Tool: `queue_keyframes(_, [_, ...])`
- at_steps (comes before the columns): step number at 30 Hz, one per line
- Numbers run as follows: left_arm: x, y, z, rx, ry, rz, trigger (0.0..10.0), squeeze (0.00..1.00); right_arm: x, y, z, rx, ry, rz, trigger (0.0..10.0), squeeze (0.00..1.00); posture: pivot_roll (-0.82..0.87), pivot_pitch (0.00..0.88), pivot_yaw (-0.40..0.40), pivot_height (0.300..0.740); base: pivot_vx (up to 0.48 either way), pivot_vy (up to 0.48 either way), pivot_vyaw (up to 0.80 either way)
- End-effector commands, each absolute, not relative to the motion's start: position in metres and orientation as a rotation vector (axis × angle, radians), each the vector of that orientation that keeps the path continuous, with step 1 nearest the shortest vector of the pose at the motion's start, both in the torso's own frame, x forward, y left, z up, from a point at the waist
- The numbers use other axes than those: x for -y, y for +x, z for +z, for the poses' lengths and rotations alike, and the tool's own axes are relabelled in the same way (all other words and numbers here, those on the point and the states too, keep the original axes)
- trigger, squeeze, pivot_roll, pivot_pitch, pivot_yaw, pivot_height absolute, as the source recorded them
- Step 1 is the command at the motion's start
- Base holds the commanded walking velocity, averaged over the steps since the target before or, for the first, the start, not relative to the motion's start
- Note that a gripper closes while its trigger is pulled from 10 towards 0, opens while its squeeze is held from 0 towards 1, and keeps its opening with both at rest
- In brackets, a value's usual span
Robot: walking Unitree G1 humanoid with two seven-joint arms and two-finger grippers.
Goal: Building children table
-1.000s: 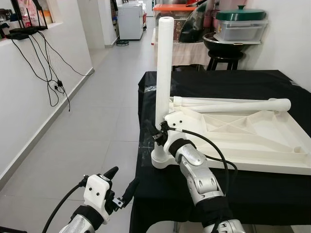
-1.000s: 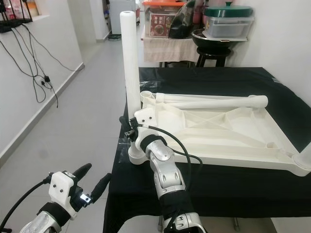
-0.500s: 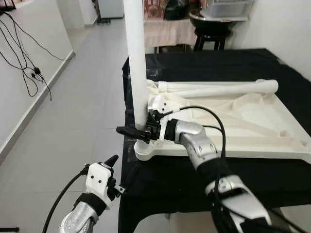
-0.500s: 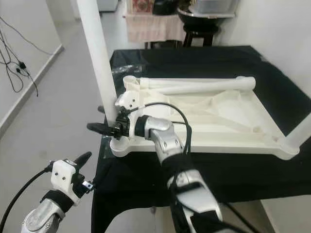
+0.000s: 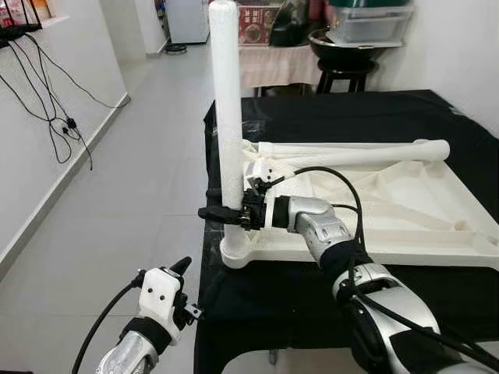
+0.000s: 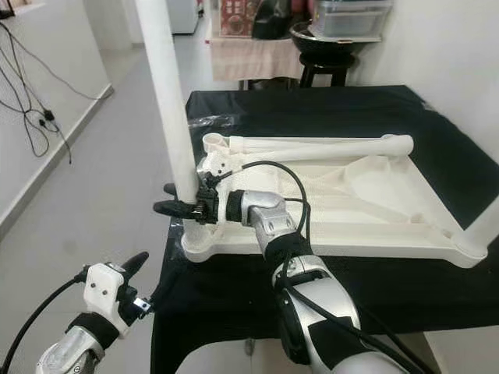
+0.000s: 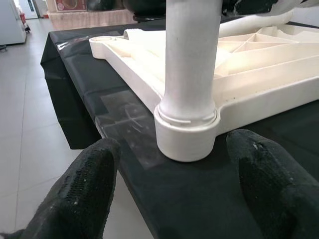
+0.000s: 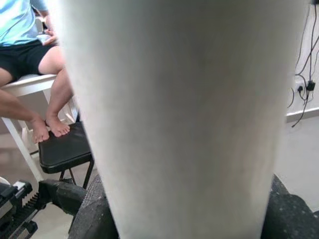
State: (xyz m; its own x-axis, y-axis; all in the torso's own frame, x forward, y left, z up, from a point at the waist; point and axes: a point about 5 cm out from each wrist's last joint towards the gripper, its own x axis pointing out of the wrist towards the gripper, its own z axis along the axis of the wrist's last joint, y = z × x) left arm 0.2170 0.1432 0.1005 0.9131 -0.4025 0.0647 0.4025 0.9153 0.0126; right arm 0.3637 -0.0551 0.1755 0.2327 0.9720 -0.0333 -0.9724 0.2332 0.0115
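Right gripper (image 5: 221, 213), beside the socket a second ago, now has jaws clamped low on upright table leg (image 5: 228, 117) seated in tabletop (image 5: 405, 226) corner on desk (image 5: 374, 125). Left gripper (image 5: 185, 292) open, idle beside it.

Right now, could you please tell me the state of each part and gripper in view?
Upright white plastic table leg: standing in the corner socket, gripped near its base.
White plastic tabletop: upside down on the black cloth.
Second white leg: lying flat across the tabletop.
Right gripper: jaws shut on the upright leg.
Left gripper: jaws open, holding nothing, beside the table edge.
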Motion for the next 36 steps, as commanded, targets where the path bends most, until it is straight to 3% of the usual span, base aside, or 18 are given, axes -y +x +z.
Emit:
queue_keyframes(1, [-0.142,0.216,0.098,0.046,0.005,-0.417,10.0,0.0,0.054,0.361,0.171,-0.049,0.005,1.351,0.0,0.0,0.03,0.0,-0.013,0.74,0.0,0.0,0.0])
queue_keyframes(4, [-0.142,0.216,0.098,0.046,0.005,-0.416,10.0,0.0,0.061,0.363,0.171,-0.026,-0.023,1.299,0.0,0.0,0.03,0.0,-0.013,0.74,0.0,0.0,0.0])
queue_keyframes(8, [-0.143,0.215,0.1,0.049,0.007,-0.414,10.0,0.0,0.071,0.362,0.161,-0.033,-0.052,1.068,0.0,0.0,0.02,0.019,-0.029,0.74,0.0,0.0,0.0])
queue_keyframes(9, [-0.144,0.214,0.1,0.05,0.008,-0.413,10.0,0.0,0.072,0.354,0.145,-0.058,-0.04,0.689,0.0,0.0,0.01,0.027,-0.034,0.74,0.0,0.0,0.0])
queue_keyframes(10, [-0.144,0.214,0.1,0.05,0.008,-0.413,10.0,0.0,0.072,0.354,0.145,-0.058,-0.04,0.689,0.0,0.0,0.01,0.027,-0.034,0.74,0.0,0.0,0.0])
queue_keyframes(11, [-0.146,0.214,0.101,0.052,0.009,-0.411,10.0,0.0,0.071,0.332,0.13,-0.099,-0.031,0.531,0.0,0.0,0.0,0.042,-0.021,0.74,0.0,0.0,0.0])
queue_keyframes(13, [-0.146,0.214,0.101,0.052,0.009,-0.411,10.0,0.0,0.071,0.332,0.13,-0.099,-0.031,0.531,0.0,0.0,0.0,0.042,-0.021,0.74,0.0,0.0,0.0])
queue_keyframes(14, [-0.147,0.214,0.102,0.053,0.008,-0.408,10.0,0.0,0.066,0.31,0.121,-0.117,-0.017,0.461,0.0,0.0,0.0,0.045,-0.015,0.74,0.0,0.0,0.0])
queue_keyframes(16, [-0.147,0.215,0.106,0.057,0.018,-0.415,10.0,0.0,0.061,0.306,0.123,-0.079,-0.043,0.49,0.0,0.0,-0.02,0.059,-0.002,0.74,0.0,0.0,0.0])
queue_keyframes(24, [-0.148,0.216,0.11,0.064,0.003,-0.424,10.0,0.0,0.052,0.32,0.132,-0.058,-0.072,0.527,0.0,0.0,-0.01,0.059,-0.008,0.74,0.0,0.0,0.0])
queue_keyframes(25, [-0.148,0.218,0.111,0.068,0.007,-0.419,10.0,0.0,0.047,0.323,0.135,-0.048,-0.059,0.552,10.0,0.0,0.01,0.06,-0.012,0.74,0.0,0.0,0.0])
queue_keyframes(26, [-0.148,0.218,0.111,0.068,0.007,-0.419,10.0,0.0,0.047,0.323,0.135,-0.048,-0.059,0.552,10.0,0.0,0.01,0.06,-0.012,0.74,0.0,0.0,0.0])
queue_keyframes(27, [-0.147,0.219,0.112,0.074,0.01,-0.414,10.0,0.0,0.041,0.325,0.142,-0.043,-0.032,0.602,10.0,0.82,0.01,0.06,-0.012,0.74,0.0,0.0,0.0])
queue_keyframes(28, [-0.147,0.221,0.113,0.078,0.012,-0.411,10.0,0.0,0.032,0.327,0.149,-0.037,-0.013,0.7,10.0,1.0,0.01,0.058,-0.009,0.74,0.0,0.0,0.0])
queue_keyframes(31, [-0.146,0.223,0.115,0.083,0.012,-0.418,10.0,0.0,0.022,0.333,0.162,-0.004,-0.017,0.918,10.0,1.0,0.01,0.052,-0.007,0.74,0.0,0.0,0.0])
queue_keyframes(32, [-0.145,0.224,0.115,0.083,0.012,-0.424,10.0,0.0,0.023,0.335,0.164,0.002,-0.012,0.998,10.0,0.75,0.03,0.045,-0.008,0.74,0.0,0.0,0.0])
queue_keyframes(35, [-0.144,0.224,0.116,0.083,0.013,-0.431,10.0,0.0,0.023,0.336,0.166,0.004,-0.002,1.074,10.0,0.75,0.03,0.045,-0.008,0.74,0.0,0.0,0.0])
queue_keyframes(36, [-0.142,0.225,0.117,0.085,0.022,-0.44,10.0,0.0,0.026,0.338,0.169,0.006,-0.018,1.168,10.0,0.0,0.05,0.04,-0.008,0.74,0.0,0.0,0.0])
